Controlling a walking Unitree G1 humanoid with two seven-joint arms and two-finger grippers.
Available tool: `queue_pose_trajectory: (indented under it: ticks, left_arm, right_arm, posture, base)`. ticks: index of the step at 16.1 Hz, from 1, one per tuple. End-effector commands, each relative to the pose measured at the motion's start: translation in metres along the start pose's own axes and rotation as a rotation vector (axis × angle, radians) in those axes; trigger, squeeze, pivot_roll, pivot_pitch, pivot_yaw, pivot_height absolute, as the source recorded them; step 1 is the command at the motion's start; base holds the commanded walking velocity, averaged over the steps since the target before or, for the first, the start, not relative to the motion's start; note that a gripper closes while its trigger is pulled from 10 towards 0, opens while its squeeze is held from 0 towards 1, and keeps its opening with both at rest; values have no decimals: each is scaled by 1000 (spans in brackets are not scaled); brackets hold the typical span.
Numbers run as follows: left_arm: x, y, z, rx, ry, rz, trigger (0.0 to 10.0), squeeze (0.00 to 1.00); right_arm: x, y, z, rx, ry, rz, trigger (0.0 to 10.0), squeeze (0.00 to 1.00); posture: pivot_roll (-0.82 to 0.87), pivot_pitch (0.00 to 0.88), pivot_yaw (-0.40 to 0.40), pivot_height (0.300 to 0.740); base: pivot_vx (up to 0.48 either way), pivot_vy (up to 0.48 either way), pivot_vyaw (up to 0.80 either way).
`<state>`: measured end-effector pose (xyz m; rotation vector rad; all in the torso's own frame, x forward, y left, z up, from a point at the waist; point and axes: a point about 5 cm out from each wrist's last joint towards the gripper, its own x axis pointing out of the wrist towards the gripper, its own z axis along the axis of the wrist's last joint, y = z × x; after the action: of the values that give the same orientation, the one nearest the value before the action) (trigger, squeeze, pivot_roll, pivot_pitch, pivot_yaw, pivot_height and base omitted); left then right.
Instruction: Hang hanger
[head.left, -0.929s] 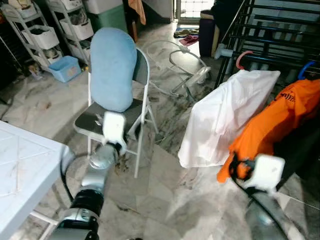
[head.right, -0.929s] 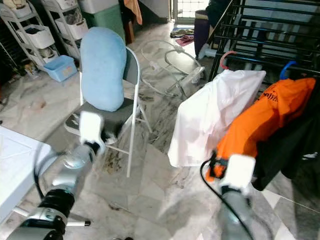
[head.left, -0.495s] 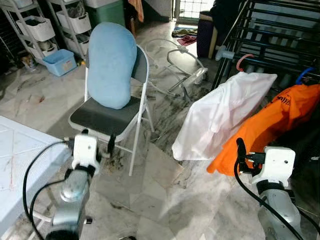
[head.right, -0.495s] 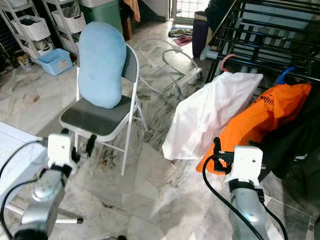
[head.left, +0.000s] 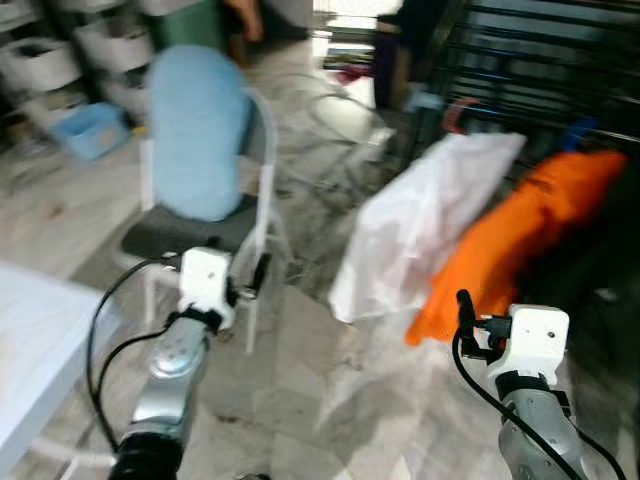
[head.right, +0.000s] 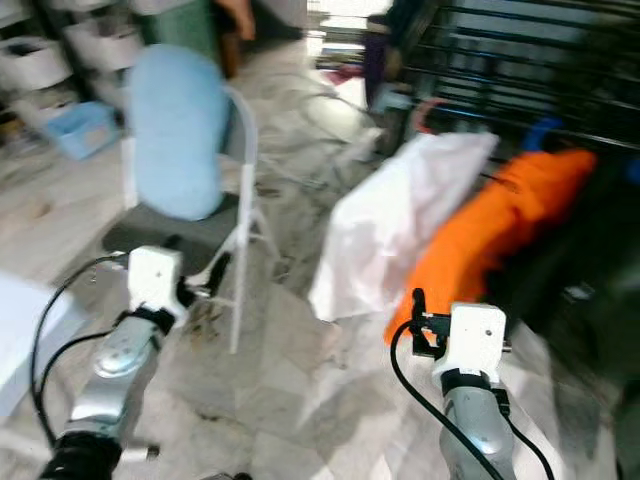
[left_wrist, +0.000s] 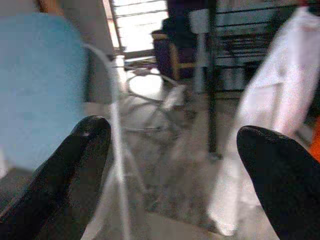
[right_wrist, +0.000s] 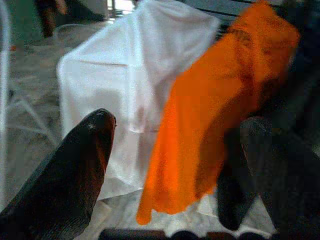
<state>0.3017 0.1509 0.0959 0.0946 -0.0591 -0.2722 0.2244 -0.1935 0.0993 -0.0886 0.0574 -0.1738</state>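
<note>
The white shirt (head.left: 425, 225) and orange shirt (head.left: 520, 235) hang on the rack (head.left: 545, 60), both grippers' fingers spread and empty, so hanging looks done.

Both eye views were smeared with motion blur, so the shelves (head.left: 60, 60) at the back were just pale blobs and the hanger hooks over the white garment (head.left: 430, 220) and orange garment (head.left: 520, 240) were unreadable. The dark rack (head.right: 500, 60) ran off the edge. The table (head.left: 30, 350) was cropped to a corner.
</note>
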Motion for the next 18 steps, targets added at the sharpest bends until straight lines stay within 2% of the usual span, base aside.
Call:
queue_pose_trajectory:
  ticks: [1,3,9,12,16,18]
  left_arm:
    - [2,1,0,-3,3,-7,10000,0]
    - [5,-5,0,-17,3,-32,10000,0]
    - [11,-14,-2,-31,7,-73,10000,0]
    - [15,-21,-4,-24,25,-102,10000,0]
    - [19,-27,-3,-30,26,-149,10000,0]
    - [19,-28,-5,-45,41,-153,10000,0]
  right_arm:
    - [1,2,4,2,-12,-1,10000,0]
    - [0,3,2,2,-10,-7,10000,0]
    - [-1,0,1,-8,-17,-39,10000,0]
    - [-4,0,0,-15,-15,-49,10000,0]
    - [-3,-2,1,-14,-16,-71,10000,0]
    - [-4,-2,0,-19,-17,-76,10000,0]
  posture:
    - [-281,85,71,740]
    - [-289,86,78,740]
    - [-310,77,99,740]
    - [-324,77,105,740]
    - [-339,75,116,740]
    - [-345,80,117,740]
  base:
    - [304,304,-800]
    - [306,345,-756]
    - [289,383,0]
    - [0,0,0]
    - [0,0,-725]
    - [0,-148,-200]
